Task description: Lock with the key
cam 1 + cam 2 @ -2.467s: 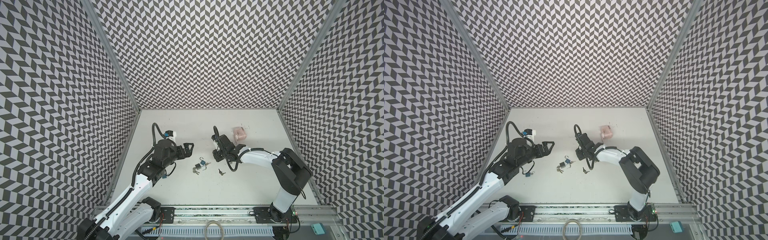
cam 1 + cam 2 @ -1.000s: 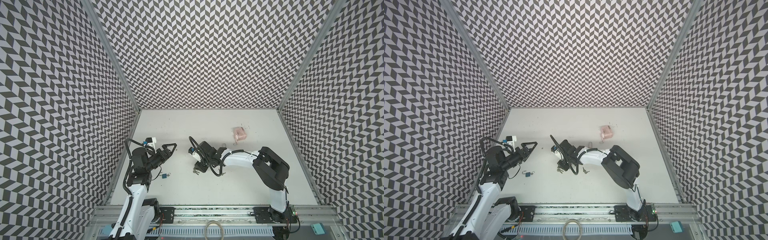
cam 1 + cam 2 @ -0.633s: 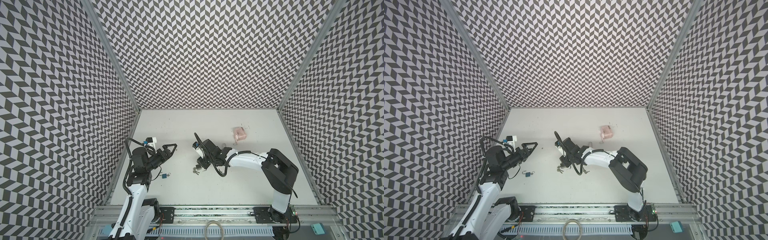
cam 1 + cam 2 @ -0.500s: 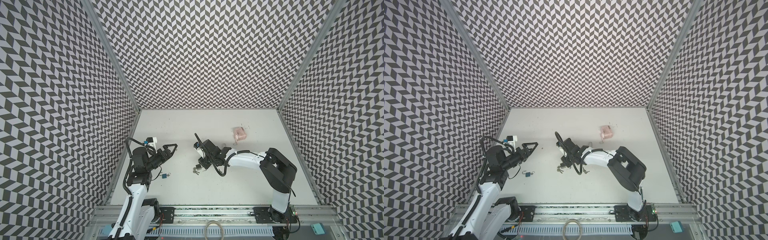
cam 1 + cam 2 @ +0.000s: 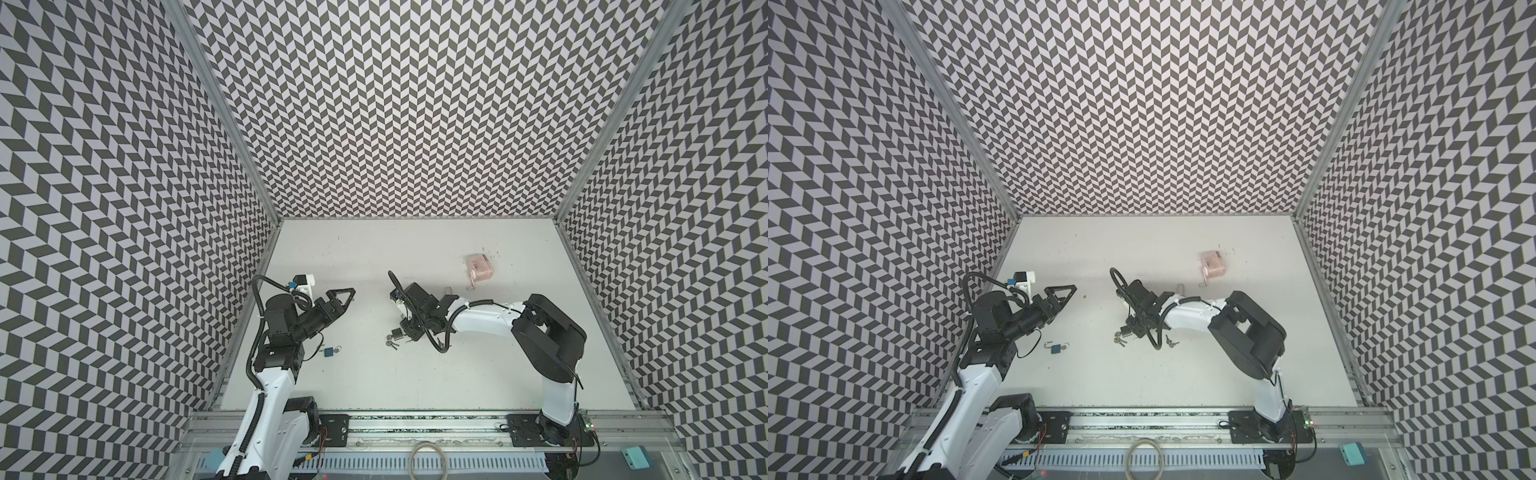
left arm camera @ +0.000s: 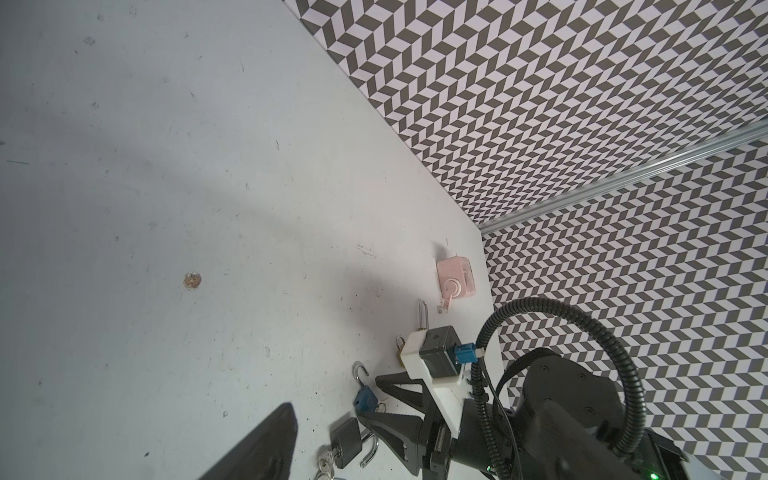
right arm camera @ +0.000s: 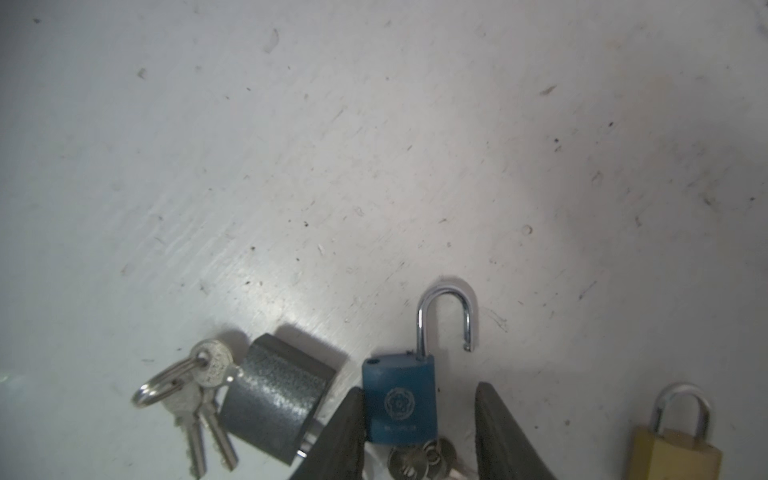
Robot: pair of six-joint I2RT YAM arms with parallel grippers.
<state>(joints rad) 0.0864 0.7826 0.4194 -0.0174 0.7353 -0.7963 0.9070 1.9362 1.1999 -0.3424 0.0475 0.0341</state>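
Step in hand, as I judge: pre-grasp of the lock. The right hand (image 7: 419, 388) is low at mid-desk (image 5: 415, 395), fingers apart on both sides of the blue padlock (image 7: 401, 399). One finger touches its body, the other not yet. Shackle (image 7: 446, 316) is open. Keys (image 7: 419, 457) lie at its base; inserted or not, cannot tell.

Nxt: close on the body w/o pushing it.

Others:
- Second blue padlock (image 5: 329, 352) toward front-left corner.
- Grey padlock (image 7: 274, 407) w/ key ring just beside the grasp, in the way.
- Brass padlock (image 7: 673, 453) near.
- Left hand (image 5: 349, 298) wide apart, empty.
- Pink box (image 5: 480, 268) toward back-right corner.

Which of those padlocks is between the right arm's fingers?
The blue padlock, hoop open; the grey padlock and brass padlock lie outside the fingers.
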